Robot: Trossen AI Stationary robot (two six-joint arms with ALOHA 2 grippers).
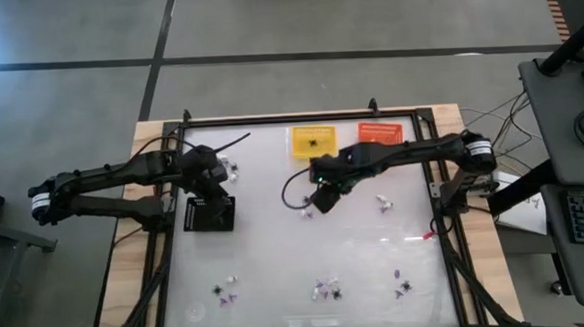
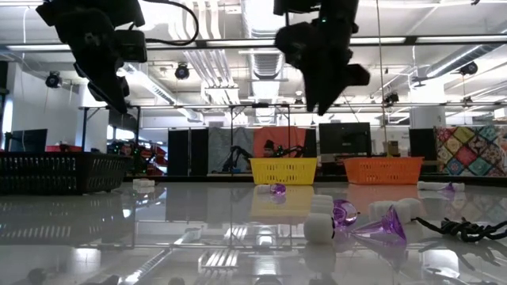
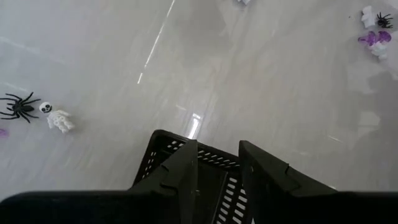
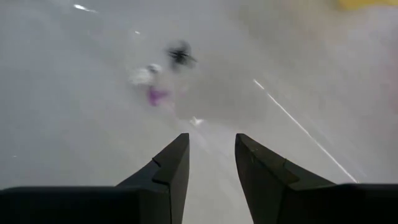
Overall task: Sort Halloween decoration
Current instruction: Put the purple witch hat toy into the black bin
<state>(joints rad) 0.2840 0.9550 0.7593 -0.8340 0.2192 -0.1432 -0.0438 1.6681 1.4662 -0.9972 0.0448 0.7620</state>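
On the left of the glossy white table (image 1: 276, 244), the left gripper (image 1: 209, 188) is held above the black mesh basket (image 1: 210, 214). In the left wrist view its two dark fingers (image 3: 183, 177) are seen narrowly parted over the basket's far rim, with nothing between them. Beyond the basket in that view, a black plastic spider (image 3: 17, 106) and a small white skeleton figure (image 3: 57, 118) lie just beside each other on the table. A few white trinkets (image 1: 231, 170) are seen near the left gripper in the high view.

Toward the middle, the right gripper (image 1: 324, 197) is raised clear of the table, below the yellow mesh basket (image 1: 313, 140) in the high view. Its fingers (image 4: 168, 171) are set a little apart and nothing is gripped. A small cluster of black, white and purple trinkets (image 4: 158, 78) lies on the table ahead of it, blurred. A black piece (image 1: 313, 139) lies inside the yellow basket.

Further right, the orange mesh basket (image 1: 379, 134) stands beside the yellow one at the table's far edge. A pale trinket (image 1: 383, 202) lies right of the right gripper.

Along the near edge, purple, white and black decorations are scattered in three loose groups: left (image 1: 225, 290), centre (image 1: 327, 289) and right (image 1: 401, 282). In the low view, a translucent purple piece (image 2: 380, 229) and white lumps (image 2: 318, 226) are seen touching.
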